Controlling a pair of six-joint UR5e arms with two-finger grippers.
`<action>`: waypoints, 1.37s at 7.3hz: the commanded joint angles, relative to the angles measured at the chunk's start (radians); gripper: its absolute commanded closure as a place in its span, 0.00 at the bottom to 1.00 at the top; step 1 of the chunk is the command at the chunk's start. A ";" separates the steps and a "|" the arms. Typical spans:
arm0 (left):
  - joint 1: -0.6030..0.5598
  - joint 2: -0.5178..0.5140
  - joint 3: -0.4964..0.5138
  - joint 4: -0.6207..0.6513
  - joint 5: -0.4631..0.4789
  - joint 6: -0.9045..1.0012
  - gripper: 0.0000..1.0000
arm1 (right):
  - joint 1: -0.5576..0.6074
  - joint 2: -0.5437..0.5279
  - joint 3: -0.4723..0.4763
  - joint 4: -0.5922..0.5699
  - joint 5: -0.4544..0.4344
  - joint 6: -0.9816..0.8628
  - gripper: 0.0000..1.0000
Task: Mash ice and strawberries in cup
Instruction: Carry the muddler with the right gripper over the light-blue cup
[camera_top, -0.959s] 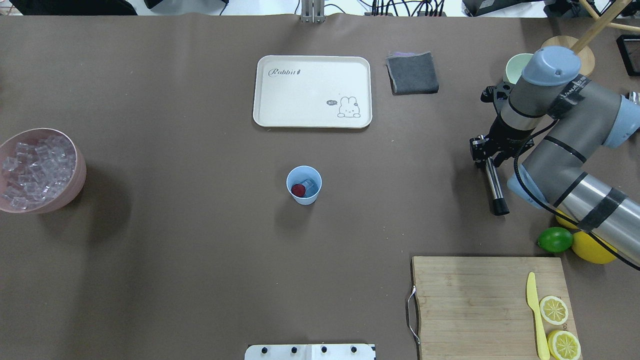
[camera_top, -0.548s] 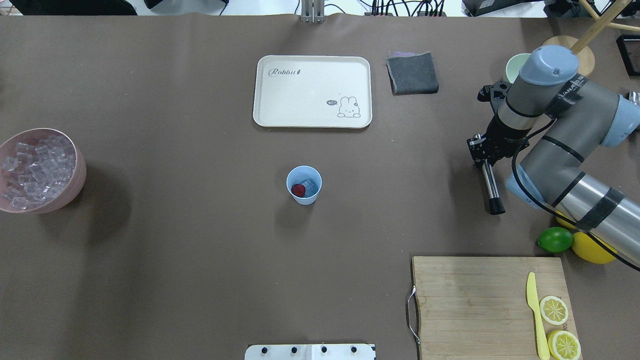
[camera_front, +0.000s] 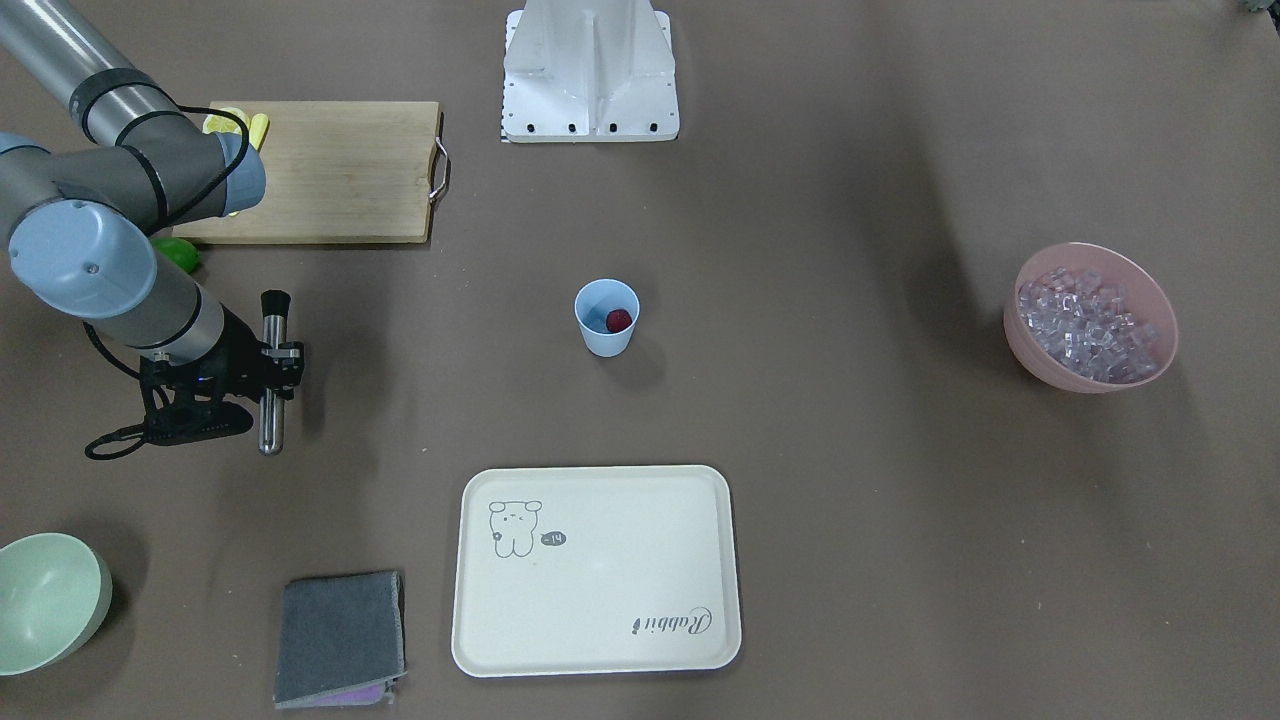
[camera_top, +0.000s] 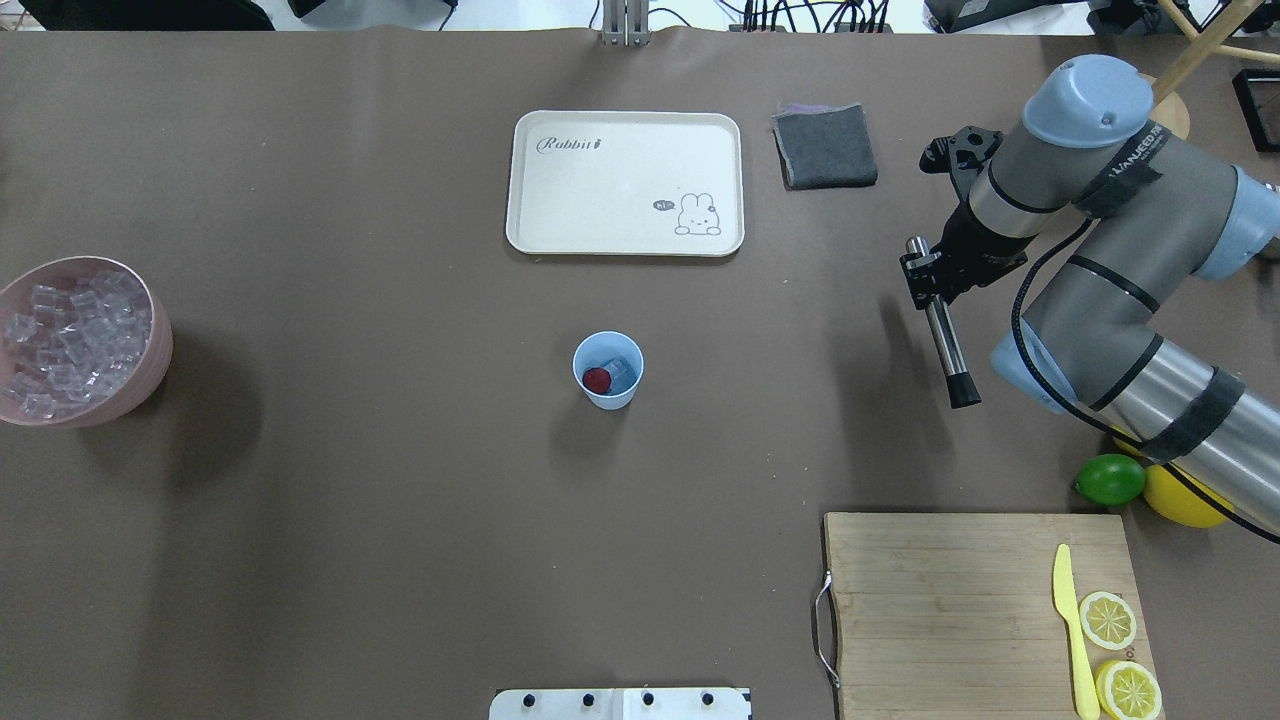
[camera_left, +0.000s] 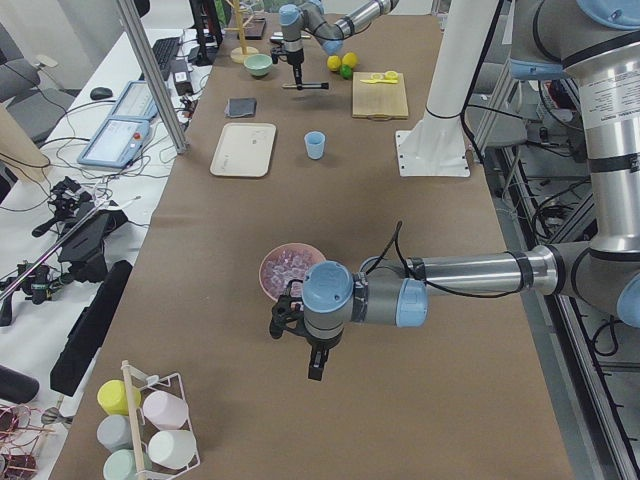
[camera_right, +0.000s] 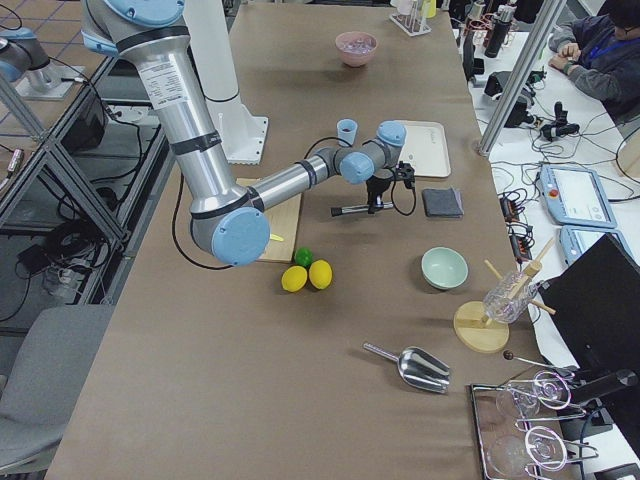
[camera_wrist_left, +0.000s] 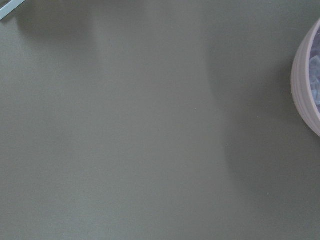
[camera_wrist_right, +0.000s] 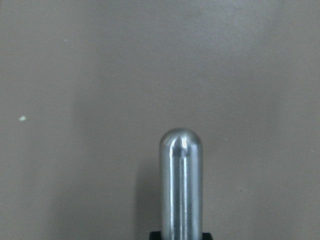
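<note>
1. The step in hand looks like bringing the masher over to the cup; the right fingers (camera_top: 912, 275) are clenched on a metal masher stick (camera_top: 945, 340), close to its round shiny end; the stick lies level, up off the counter (camera_top: 400, 520), and its black tip pokes out a long way from the fingers.
2. I think the mashing has not begun yet; the stick is nowhere near the cup.
3. The cup (camera_top: 608, 397) stands upright, well apart from the right fingers, out in the middle of the counter; it sits between the right fingers and the left fingers (camera_left: 316, 366).
4. Inside the cup are one red strawberry (camera_top: 597, 379) and a clear piece of ice (camera_top: 622, 373), side by side at the bottom.
5. The next move, I think, is to carry the stick over the cup, turn it so one end points down, then push it in; the cup is small and nothing holds it, so a push off to one side could knock it over.
6. The left fingers hang just beside the pink bowl (camera_top: 160, 350); I cannot tell if they are released or clenched; the bowl is heaped with ice cubes (camera_top: 70, 335).
7. A pale-green bowl (camera_front: 50, 600) sits near the right fingers, on the side away from the cup; I see nothing inside it.
</note>
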 joint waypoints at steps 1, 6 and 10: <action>0.000 0.000 0.005 0.004 -0.006 -0.002 0.02 | -0.026 0.007 0.135 -0.005 -0.059 -0.064 1.00; 0.000 0.000 0.085 0.007 -0.075 -0.005 0.02 | -0.080 0.139 0.255 0.062 -0.105 -0.168 1.00; 0.000 0.000 0.100 0.003 -0.071 -0.002 0.02 | -0.185 0.168 0.237 0.390 -0.186 -0.279 1.00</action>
